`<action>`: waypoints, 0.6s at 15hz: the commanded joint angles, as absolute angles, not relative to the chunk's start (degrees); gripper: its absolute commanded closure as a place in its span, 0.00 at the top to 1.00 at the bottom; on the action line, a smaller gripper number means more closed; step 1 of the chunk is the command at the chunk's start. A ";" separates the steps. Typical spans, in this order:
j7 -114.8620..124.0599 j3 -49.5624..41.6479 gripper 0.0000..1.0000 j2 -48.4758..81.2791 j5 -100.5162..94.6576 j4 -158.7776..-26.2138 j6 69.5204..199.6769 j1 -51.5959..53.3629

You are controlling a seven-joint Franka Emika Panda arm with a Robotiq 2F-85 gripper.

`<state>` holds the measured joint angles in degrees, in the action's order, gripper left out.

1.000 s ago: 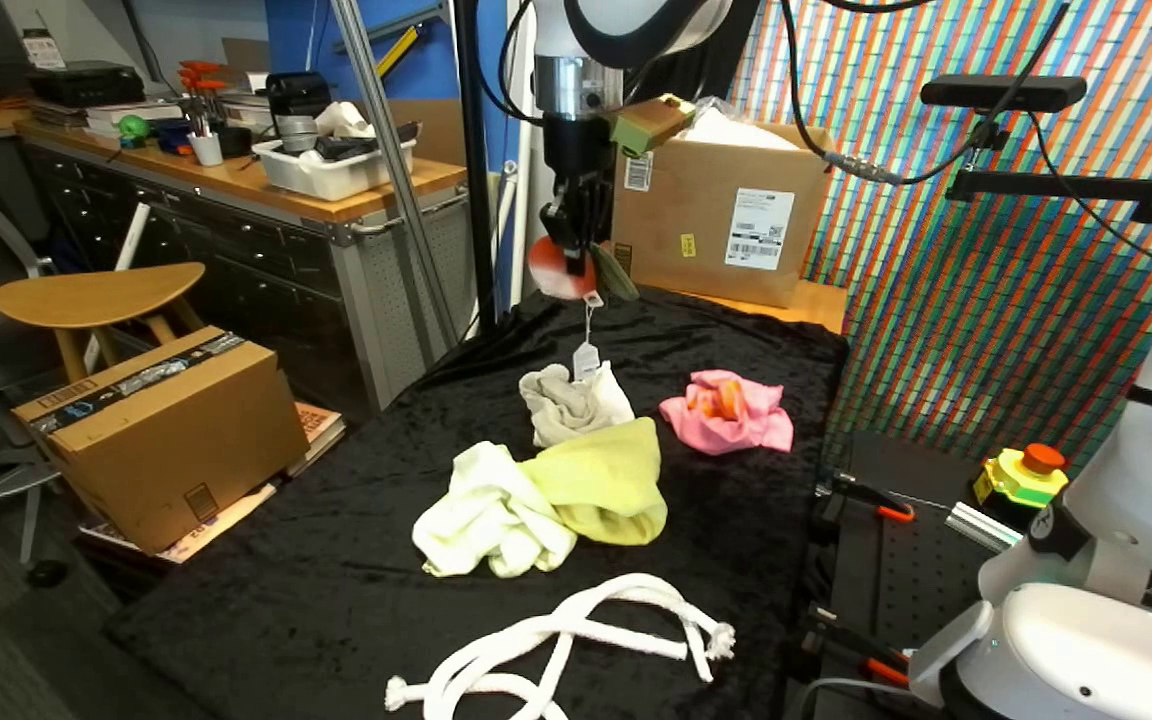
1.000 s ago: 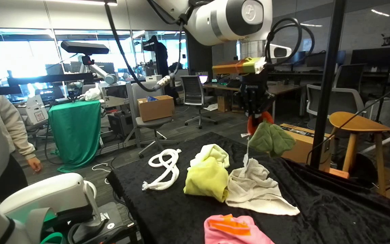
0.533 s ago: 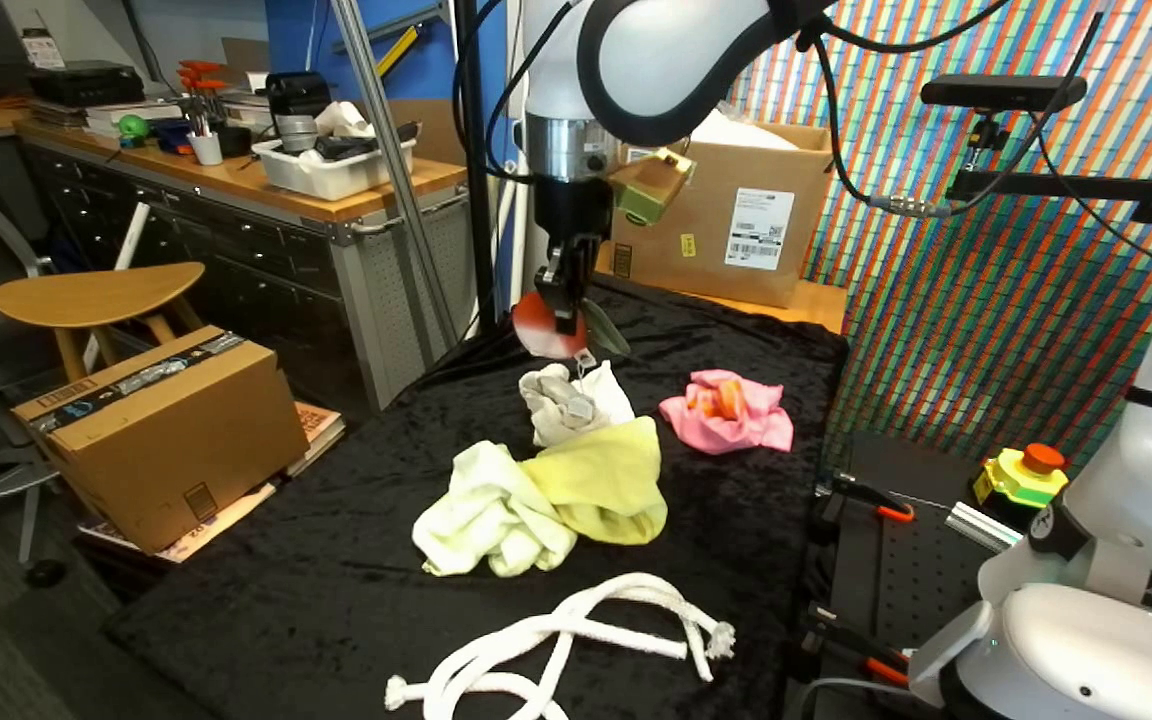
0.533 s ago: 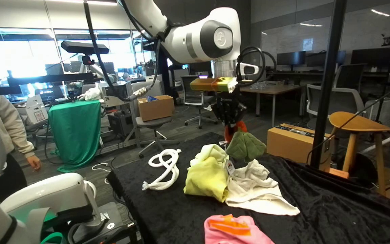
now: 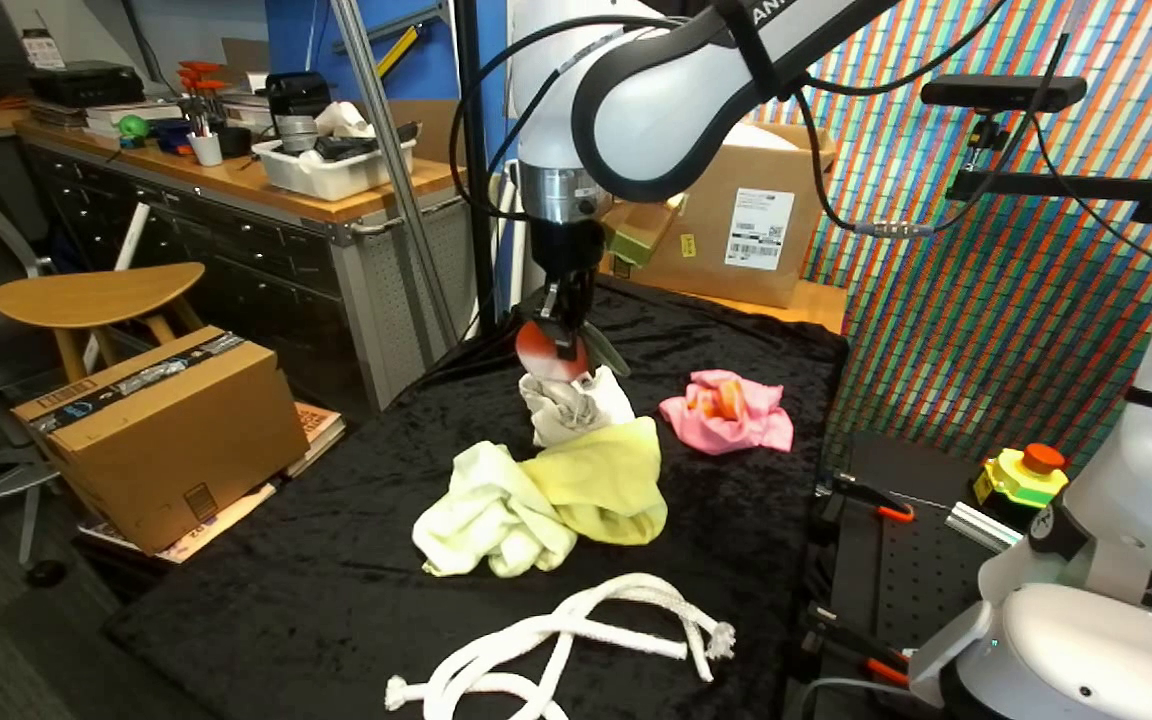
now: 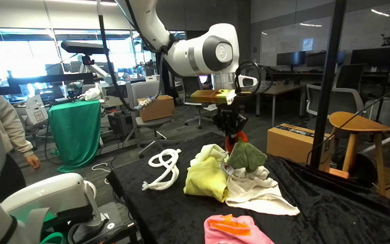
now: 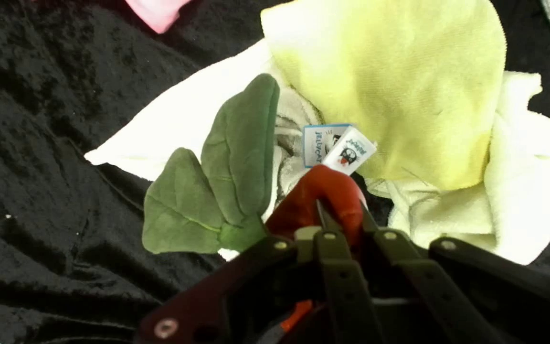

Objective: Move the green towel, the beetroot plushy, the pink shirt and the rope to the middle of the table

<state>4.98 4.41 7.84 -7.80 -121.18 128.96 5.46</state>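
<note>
My gripper point(image 5: 566, 350) is shut on the red and white body of the beetroot plushy point(image 5: 539, 352), as the wrist view point(image 7: 341, 205) shows. The plushy's green leaves point(image 6: 247, 156) stick out to one side. It hangs low over a beige-white cloth point(image 6: 257, 195); whether it touches cannot be told. The yellow-green towel point(image 5: 606, 485) lies crumpled mid-table, against a pale green cloth point(image 5: 491, 515); whether they are one piece cannot be told. The pink shirt point(image 5: 731, 418), with an orange patch, lies apart from the pile. The white rope point(image 5: 626, 636) lies looped on the other side.
A black velvet cloth point(image 5: 336, 600) covers the table. A large cardboard box point(image 5: 706, 225) stands behind it. A metal post point(image 6: 328, 84) rises by the table. A red emergency button point(image 5: 1043, 459) is near the robot base.
My gripper has carried the plushy down towards the beige-white cloth, and sideways towards the pile. The plushy's dangling tag now lies at the cloths. The towel, shirt and rope have not moved.
</note>
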 commanded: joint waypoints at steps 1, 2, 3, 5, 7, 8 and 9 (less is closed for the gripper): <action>6.40 4.03 0.10 8.39 -8.76 -122.37 130.84 5.65; 6.48 3.99 0.35 8.67 -8.77 -122.60 131.04 5.70; 6.97 3.91 0.36 8.80 -8.83 -122.80 130.97 5.75; 6.86 3.89 0.50 8.77 -8.55 -123.40 130.91 5.66; 7.14 3.75 0.66 8.81 -8.66 -123.78 130.97 5.60; 7.27 3.67 0.73 8.77 -8.74 -123.93 130.91 5.58; 7.43 3.58 0.81 8.65 -8.74 -124.09 130.76 5.55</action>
